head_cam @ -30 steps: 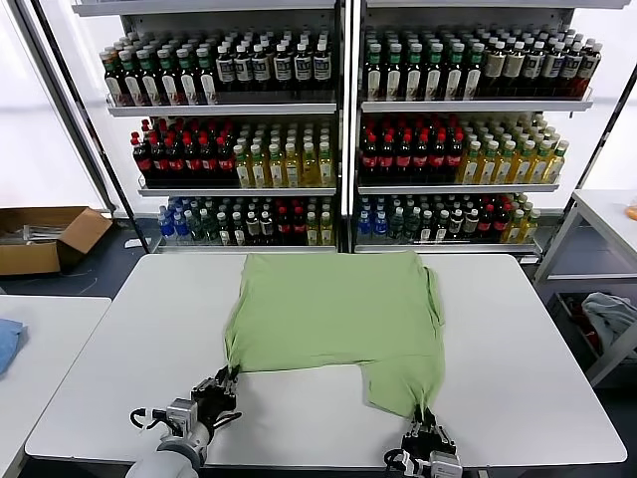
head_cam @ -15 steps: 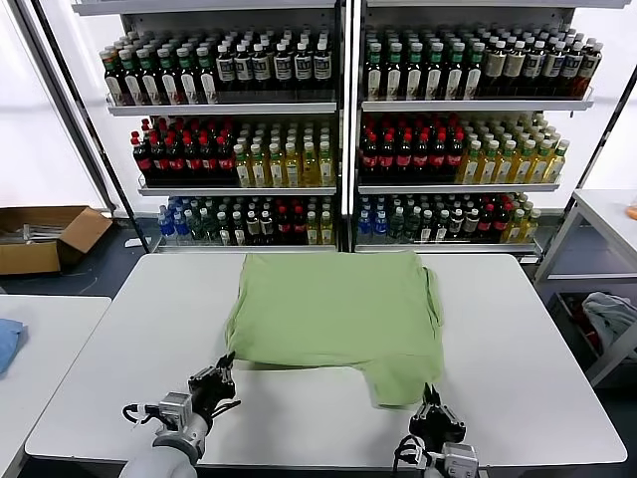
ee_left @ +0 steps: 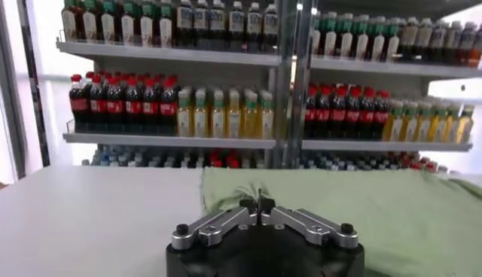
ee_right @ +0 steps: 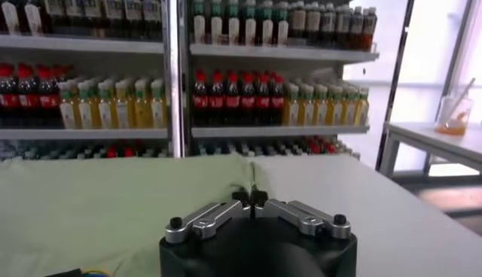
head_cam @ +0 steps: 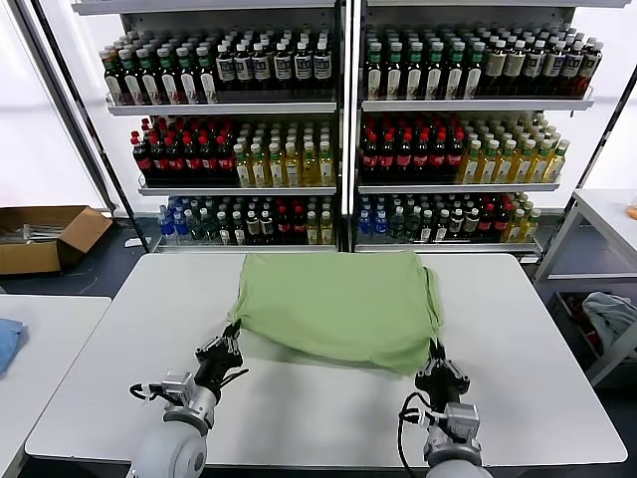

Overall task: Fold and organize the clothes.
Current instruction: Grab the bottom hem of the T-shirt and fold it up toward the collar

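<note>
In the head view, a light green shirt (head_cam: 338,304) is seen spread on the white table (head_cam: 109,378), toward the table's far edge and just in front of the bottle shelves (head_cam: 343,129). Its near hem is raised off the table at both corners. The near left corner is pinched by the left gripper (head_cam: 231,332), whose fingers are clenched on the cloth; the near right corner is pinched the same way by the right gripper (head_cam: 435,351). Both grippers are held over the table's near half. A cardboard box (head_cam: 45,237) is seen on the floor, off the table's left far corner.

In the left wrist view, the left gripper (ee_left: 257,203) is shown clamped tight, with a fold of the shirt (ee_left: 361,214) caught between its fingertips; the table (ee_left: 90,211) lies bare beside the cloth.

In the right wrist view, the right gripper (ee_right: 254,197) is shown pressed together at the shirt's (ee_right: 105,199) edge; cloth appears to be nipped between the tips, though this is hard to confirm. A second table (ee_right: 440,139) stands beyond the main one.
</note>
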